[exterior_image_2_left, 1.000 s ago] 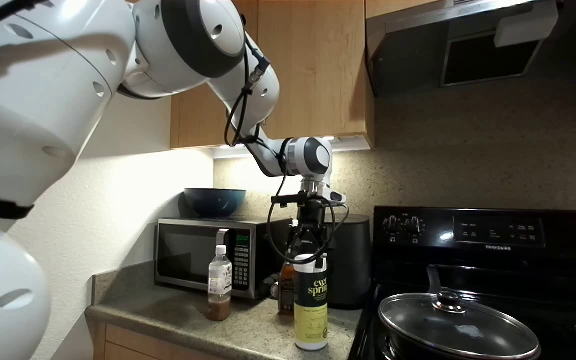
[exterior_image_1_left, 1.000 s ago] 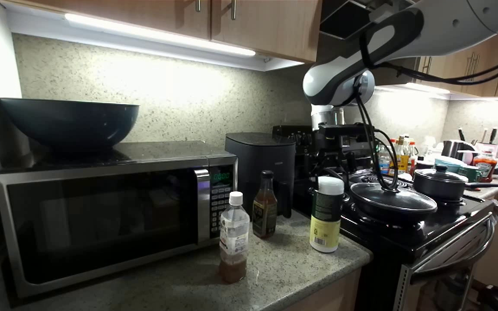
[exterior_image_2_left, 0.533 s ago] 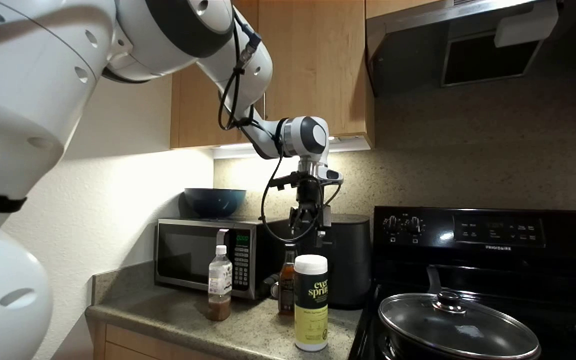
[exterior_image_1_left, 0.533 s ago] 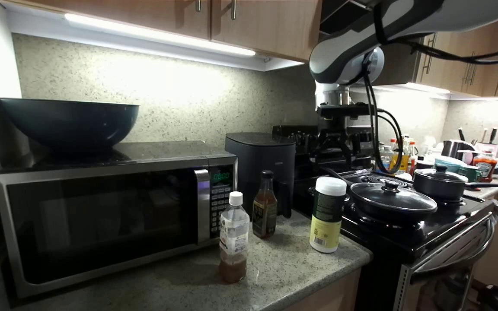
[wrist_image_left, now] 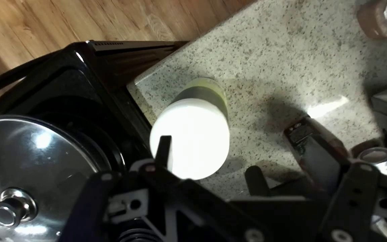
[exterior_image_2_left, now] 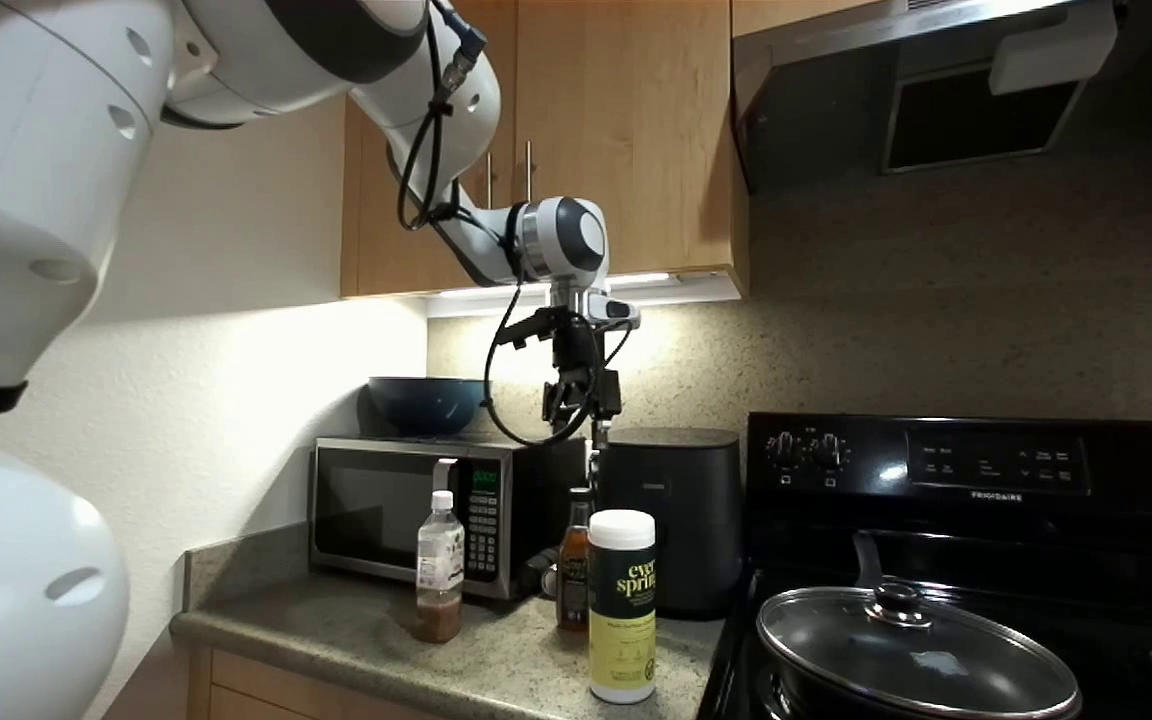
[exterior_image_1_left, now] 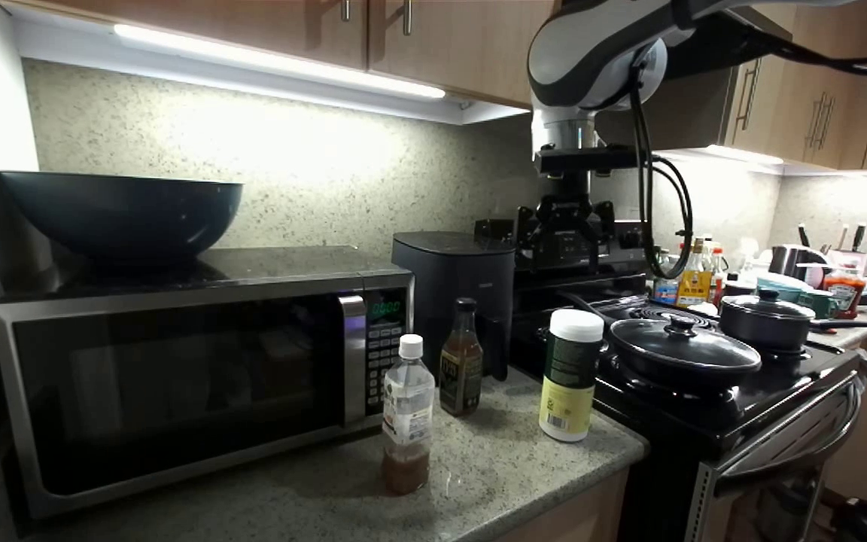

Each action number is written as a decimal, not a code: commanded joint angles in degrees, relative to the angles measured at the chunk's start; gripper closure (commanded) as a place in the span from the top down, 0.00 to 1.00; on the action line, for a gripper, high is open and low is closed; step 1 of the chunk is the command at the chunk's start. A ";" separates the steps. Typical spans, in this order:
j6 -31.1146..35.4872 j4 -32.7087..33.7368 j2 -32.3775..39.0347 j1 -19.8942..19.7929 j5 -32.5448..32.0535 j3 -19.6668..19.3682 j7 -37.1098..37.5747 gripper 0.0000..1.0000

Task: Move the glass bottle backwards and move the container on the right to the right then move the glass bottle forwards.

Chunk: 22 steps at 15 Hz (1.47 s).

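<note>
The glass bottle (exterior_image_1_left: 461, 369), dark brown with a dark cap, stands upright on the counter in front of the air fryer. In an exterior view it is partly hidden behind the container (exterior_image_2_left: 623, 610). The container, a white-lidded jar with a dark and yellow-green body, stands upright near the counter's stove-side edge; it also shows in an exterior view (exterior_image_1_left: 569, 376). My gripper (exterior_image_1_left: 563, 260) is open and empty, raised above both things. In the wrist view the gripper (wrist_image_left: 244, 156) has one finger over the white lid (wrist_image_left: 193, 137) and the other over the bottle's label (wrist_image_left: 299, 132).
A clear bottle with white cap (exterior_image_1_left: 408, 421) stands before the microwave (exterior_image_1_left: 193, 384). The air fryer (exterior_image_1_left: 448, 263) stands behind the glass bottle. The stove with a lidded pan (exterior_image_1_left: 682, 350) adjoins the counter. Upper cabinets (exterior_image_2_left: 626, 140) hang over the counter.
My gripper has risen from around the height of the container's lid to well above it, and lately shifted toward the microwave side. The container and both bottles have not visibly moved.
</note>
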 commanded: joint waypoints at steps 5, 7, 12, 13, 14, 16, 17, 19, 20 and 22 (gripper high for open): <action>-5.33 5.40 6.90 2.10 0.39 4.85 -15.13 1.00; -3.52 6.69 8.87 2.22 0.40 5.37 -18.48 1.00; -3.14 5.85 8.94 2.69 0.15 4.90 -16.28 1.00; -3.14 5.89 8.90 2.68 0.15 4.88 -16.28 1.00; -3.14 5.96 8.90 2.68 0.15 4.88 -16.28 1.00; -3.27 7.24 10.16 2.48 0.15 5.08 -18.19 1.00; -3.59 8.70 11.46 2.23 0.45 5.29 -19.87 1.00; -3.62 11.86 14.26 1.92 0.79 5.44 -22.68 1.00; -3.17 13.71 15.92 1.97 0.56 5.34 -23.40 1.00; -2.81 17.35 19.00 2.08 0.09 5.14 -24.64 1.00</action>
